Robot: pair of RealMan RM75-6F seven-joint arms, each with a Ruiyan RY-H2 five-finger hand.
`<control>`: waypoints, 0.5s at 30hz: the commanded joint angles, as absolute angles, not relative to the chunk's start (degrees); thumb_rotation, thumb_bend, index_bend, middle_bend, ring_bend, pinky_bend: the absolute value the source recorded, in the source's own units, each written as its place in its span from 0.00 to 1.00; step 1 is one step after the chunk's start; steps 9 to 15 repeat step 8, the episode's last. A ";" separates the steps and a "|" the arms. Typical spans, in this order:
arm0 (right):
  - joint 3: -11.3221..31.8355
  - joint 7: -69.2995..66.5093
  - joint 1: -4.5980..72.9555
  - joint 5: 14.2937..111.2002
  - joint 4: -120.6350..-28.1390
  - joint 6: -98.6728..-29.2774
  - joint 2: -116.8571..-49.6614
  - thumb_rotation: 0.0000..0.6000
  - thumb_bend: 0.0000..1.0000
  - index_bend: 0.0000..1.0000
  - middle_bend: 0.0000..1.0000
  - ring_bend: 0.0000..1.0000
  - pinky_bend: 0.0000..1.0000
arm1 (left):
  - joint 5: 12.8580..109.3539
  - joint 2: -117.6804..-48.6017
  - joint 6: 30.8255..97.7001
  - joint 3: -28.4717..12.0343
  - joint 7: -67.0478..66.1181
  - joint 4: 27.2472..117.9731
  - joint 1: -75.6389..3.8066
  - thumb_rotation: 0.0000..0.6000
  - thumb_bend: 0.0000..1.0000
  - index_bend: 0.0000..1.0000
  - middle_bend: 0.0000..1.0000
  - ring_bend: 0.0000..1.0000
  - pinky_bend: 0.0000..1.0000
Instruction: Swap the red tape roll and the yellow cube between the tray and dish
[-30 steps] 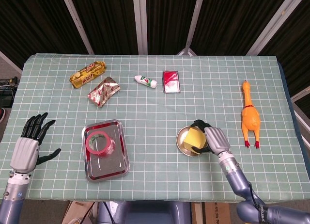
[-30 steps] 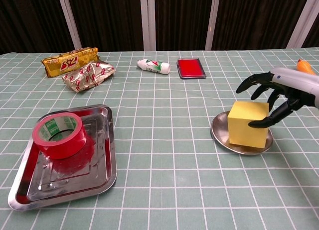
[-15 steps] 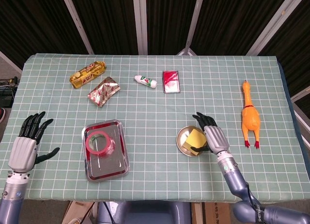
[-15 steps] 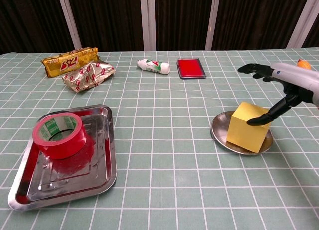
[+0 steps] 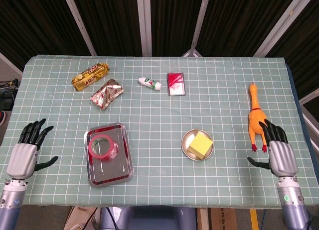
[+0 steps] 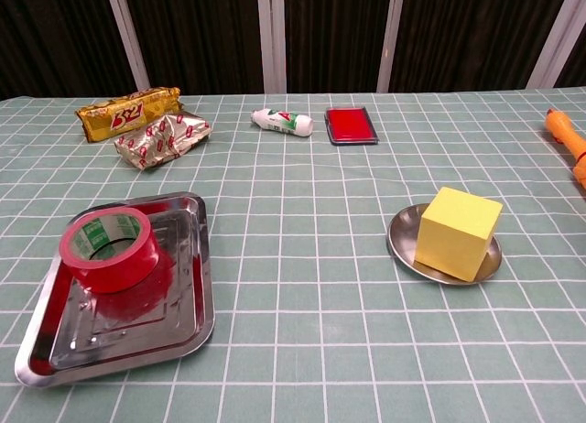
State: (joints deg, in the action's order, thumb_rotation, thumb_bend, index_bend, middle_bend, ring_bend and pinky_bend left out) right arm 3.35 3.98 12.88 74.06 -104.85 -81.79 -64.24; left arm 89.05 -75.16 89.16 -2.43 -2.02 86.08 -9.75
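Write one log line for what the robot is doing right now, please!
left hand: open, holds nothing | right hand: open, beside rubber chicken | red tape roll: in tray | yellow cube: on dish | swap: done

Bright, even overhead light, soft shadows, perhaps slight glare on tray (image 6: 197,258).

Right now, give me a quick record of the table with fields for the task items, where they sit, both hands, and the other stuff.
tape: red tape roll lying flat in the tray
cube: yellow cube on the dish
swap: done
left hand: open, holds nothing, at the table's left edge
right hand: open, holds nothing, beside the rubber chicken
far side: gold snack pack, foil wrapper, small tube, red flat tin
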 commanded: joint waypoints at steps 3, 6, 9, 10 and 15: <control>-1.56 4.89 6.46 87.00 -98.47 -92.32 -65.75 1.00 0.00 0.06 0.01 0.00 0.00 | 85.04 -71.94 86.98 -2.31 -5.18 91.14 -8.39 1.00 0.08 0.17 0.00 0.00 0.06; -1.70 9.14 5.61 90.79 -96.56 -95.06 -67.48 1.00 0.00 0.06 0.01 0.00 0.00 | 85.14 -70.87 86.73 -2.04 -4.15 91.77 -8.07 1.00 0.08 0.17 0.00 0.00 0.06; -1.74 10.18 5.55 92.20 -96.14 -95.30 -67.63 1.00 0.00 0.06 0.01 0.00 0.00 | 85.33 -70.40 86.38 -1.92 -3.47 91.89 -8.08 1.00 0.08 0.17 0.00 0.00 0.06; -1.74 10.18 5.55 92.20 -96.14 -95.30 -67.63 1.00 0.00 0.06 0.01 0.00 0.00 | 85.33 -70.40 86.38 -1.92 -3.47 91.89 -8.08 1.00 0.08 0.17 0.00 0.00 0.06; -1.74 10.18 5.55 92.20 -96.14 -95.30 -67.63 1.00 0.00 0.06 0.01 0.00 0.00 | 85.33 -70.40 86.38 -1.92 -3.47 91.89 -8.08 1.00 0.08 0.17 0.00 0.00 0.06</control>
